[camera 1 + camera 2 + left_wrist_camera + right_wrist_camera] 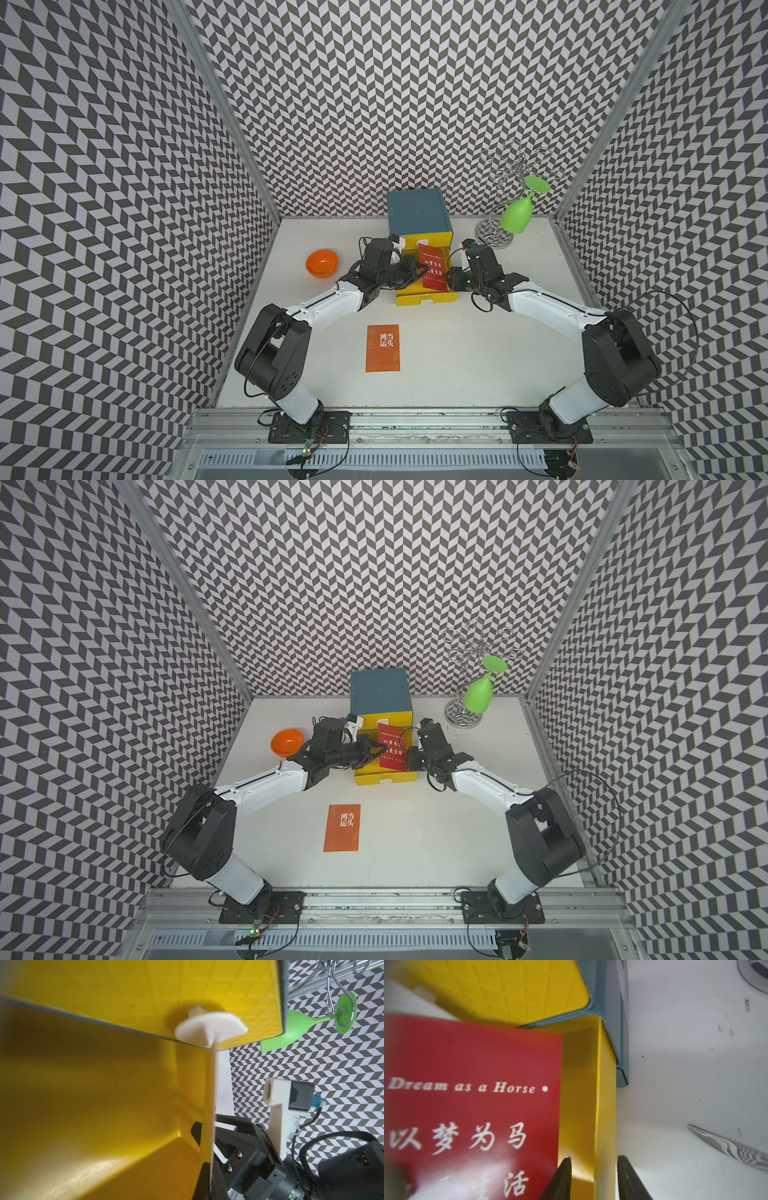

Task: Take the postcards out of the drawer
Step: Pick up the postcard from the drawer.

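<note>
Left arm (328, 305) and right arm (548, 305) stretch forward, converging; left claw (423, 270) clamped tight, right claw (594, 1162) parted.

Left claw (419, 272) pinches red postcard (434, 268) over open drawer (428, 298); orange postcard (382, 348) flat on table (478, 353).

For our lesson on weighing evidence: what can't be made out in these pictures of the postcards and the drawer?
- drawer floor beneath the red postcard: covered in both top views; another card there cannot be told.
- red postcard's face: edge-on in the left wrist view.
- its lowest lettering: blurred and cut off by the right wrist view's edge.
- orange postcard: small print too small in both top views.
</note>
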`<state>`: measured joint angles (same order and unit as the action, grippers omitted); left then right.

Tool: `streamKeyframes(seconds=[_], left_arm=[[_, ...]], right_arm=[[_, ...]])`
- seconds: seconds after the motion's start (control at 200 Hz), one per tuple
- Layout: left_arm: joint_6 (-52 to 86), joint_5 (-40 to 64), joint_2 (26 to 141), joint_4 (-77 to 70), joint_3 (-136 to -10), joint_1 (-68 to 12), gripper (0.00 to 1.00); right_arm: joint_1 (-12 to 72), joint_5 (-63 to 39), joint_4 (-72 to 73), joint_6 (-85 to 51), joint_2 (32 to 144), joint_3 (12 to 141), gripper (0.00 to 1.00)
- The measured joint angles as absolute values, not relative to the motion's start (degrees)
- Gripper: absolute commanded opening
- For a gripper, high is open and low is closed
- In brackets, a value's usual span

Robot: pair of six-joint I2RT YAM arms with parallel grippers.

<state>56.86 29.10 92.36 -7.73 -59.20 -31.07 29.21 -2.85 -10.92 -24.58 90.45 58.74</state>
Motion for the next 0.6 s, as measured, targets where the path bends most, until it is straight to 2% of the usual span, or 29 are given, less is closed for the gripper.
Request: streamKeyframes(seconds=[0.331,0.601], left_arm=[[56.5,30.3,84.9,-8.1,-53.5,-31.1,0.0],[53.6,32.5,80.7,-7.9,-51.6,-31.1,0.0]], right_arm=[[29.0,-2.2,-16.3,-22.7,86.1,62.4,0.58],[23.5,-6.0,-17.4,-19.4,74.9,61.8,0.62]])
